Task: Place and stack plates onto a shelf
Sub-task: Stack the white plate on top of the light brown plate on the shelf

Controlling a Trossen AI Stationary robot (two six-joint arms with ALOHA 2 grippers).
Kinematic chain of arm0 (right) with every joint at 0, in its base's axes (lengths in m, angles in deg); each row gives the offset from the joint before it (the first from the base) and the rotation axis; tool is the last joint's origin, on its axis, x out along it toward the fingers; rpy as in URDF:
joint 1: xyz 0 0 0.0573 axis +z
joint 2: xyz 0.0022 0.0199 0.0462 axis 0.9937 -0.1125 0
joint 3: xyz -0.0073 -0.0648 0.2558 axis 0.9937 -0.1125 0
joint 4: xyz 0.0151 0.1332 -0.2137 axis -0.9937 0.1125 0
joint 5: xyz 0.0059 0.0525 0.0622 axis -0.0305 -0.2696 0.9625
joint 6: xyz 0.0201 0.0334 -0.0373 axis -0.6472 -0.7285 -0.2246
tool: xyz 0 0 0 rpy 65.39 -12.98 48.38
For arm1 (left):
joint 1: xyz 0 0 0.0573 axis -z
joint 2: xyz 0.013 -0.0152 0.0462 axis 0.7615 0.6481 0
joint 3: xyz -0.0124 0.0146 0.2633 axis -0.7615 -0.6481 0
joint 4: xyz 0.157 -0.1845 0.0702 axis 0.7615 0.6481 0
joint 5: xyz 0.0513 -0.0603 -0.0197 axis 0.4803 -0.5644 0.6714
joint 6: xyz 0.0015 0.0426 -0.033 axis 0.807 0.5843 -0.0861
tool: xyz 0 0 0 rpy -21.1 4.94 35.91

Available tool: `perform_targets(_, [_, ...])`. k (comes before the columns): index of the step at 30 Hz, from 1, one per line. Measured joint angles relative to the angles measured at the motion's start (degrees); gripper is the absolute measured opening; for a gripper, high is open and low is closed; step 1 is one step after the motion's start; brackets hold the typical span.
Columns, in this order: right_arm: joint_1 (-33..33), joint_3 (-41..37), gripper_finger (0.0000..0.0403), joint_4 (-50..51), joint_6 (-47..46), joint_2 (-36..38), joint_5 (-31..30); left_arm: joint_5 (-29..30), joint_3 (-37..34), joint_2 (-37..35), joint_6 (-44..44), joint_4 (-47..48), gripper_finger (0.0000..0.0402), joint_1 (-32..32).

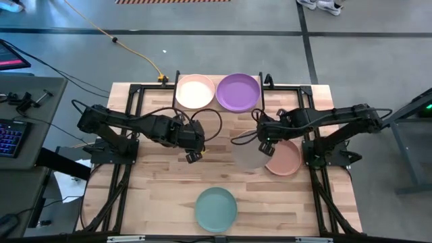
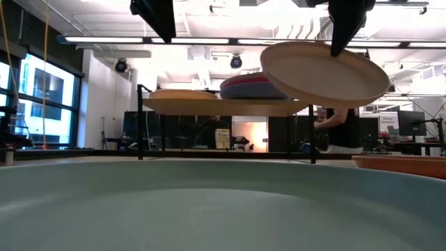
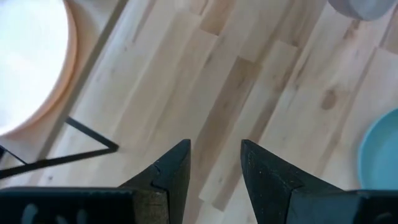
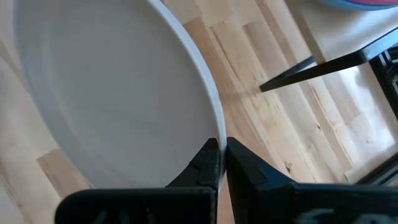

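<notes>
My right gripper (image 1: 264,142) is shut on a beige plate (image 1: 247,152), which hangs in the air over the middle of the table in the low view (image 2: 324,73). The shelf (image 2: 230,107) stands at the far edge. It carries a cream plate (image 1: 195,91) on the left and a purple plate (image 1: 237,91) topping a stack on the right. A salmon plate (image 1: 286,160) lies flat on the table under my right arm. A teal plate (image 1: 216,209) lies at the near edge. My left gripper (image 1: 193,156) hovers open over bare wood near the table's middle (image 3: 214,163). My right gripper pinches the beige plate's rim (image 4: 216,127) between its two fingers, one finger on the inner face and one on the outer. In the low view the fingers (image 2: 345,31) come from above, pointing down. The plate is lifted clear and tilted, its free side lower.
The shelf's thin black legs (image 2: 140,122) stand at the far side. The arms' black base frames (image 1: 128,128) run along both sides of the table. Bare planks (image 1: 162,182) lie between the shelf and the teal plate. People and desks show in the room beyond.
</notes>
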Motion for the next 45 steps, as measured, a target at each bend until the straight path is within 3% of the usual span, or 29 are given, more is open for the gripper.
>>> perform_targets(11, [-3.7, 0.0, 0.0, -0.5, 0.4, 0.0, 0.5, 1.4, -7.8, -0.5, 2.2, -1.1, 0.0131, -2.5])
perform_targets(21, [-7.4, 0.0, 0.0, -6.1, 1.9, 0.0, 1.8, -1.1, -15.2, -2.7, 3.0, -9.0, 0.0131, -2.5])
perform_targets(30, [-9.0, 0.0, 0.0, -13.0, 2.5, 0.0, 2.0, -3.5, -26.1, -9.2, -0.8, -29.2, 0.0131, -3.5])
perform_targets(45, [-9.6, 0.0, 0.0, -18.4, 2.2, 0.0, -0.6, -6.1, -28.2, -9.4, -5.4, -48.2, 0.0131, -3.4])
